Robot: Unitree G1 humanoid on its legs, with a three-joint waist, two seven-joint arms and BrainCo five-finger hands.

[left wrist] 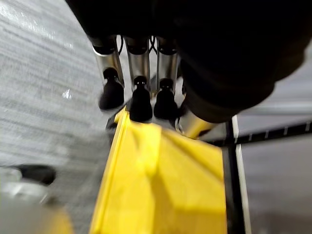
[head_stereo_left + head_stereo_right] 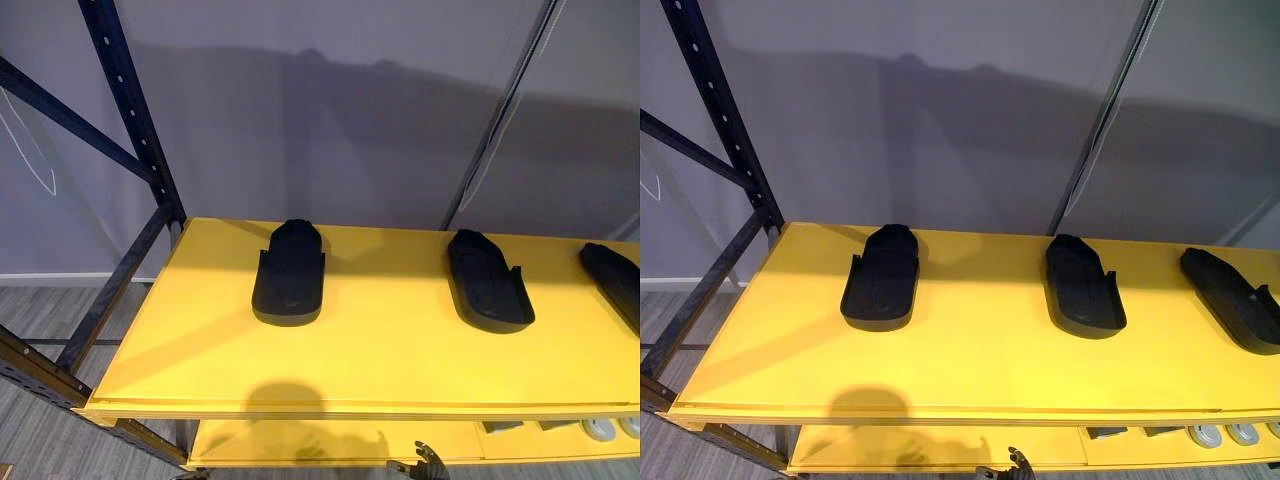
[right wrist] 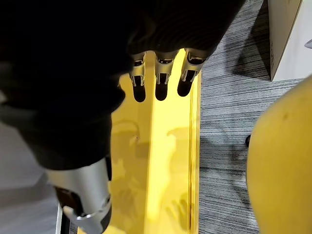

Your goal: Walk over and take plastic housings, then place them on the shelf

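Housings, three black ones, lie well apart on the top shelf: left housing at 9 o'clock, middle housing toward 3 o'clock, right housing at 3 o'clock by the edge. Lower shelf sits at 6 o'clock; both shelves are yellow. Left hand and right hand hang loose with straight fingers, holding nothing.

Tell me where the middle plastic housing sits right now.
In the left eye view the middle housing lies on the yellow shelf, right of centre, between the left housing and the right housing, apart from both.
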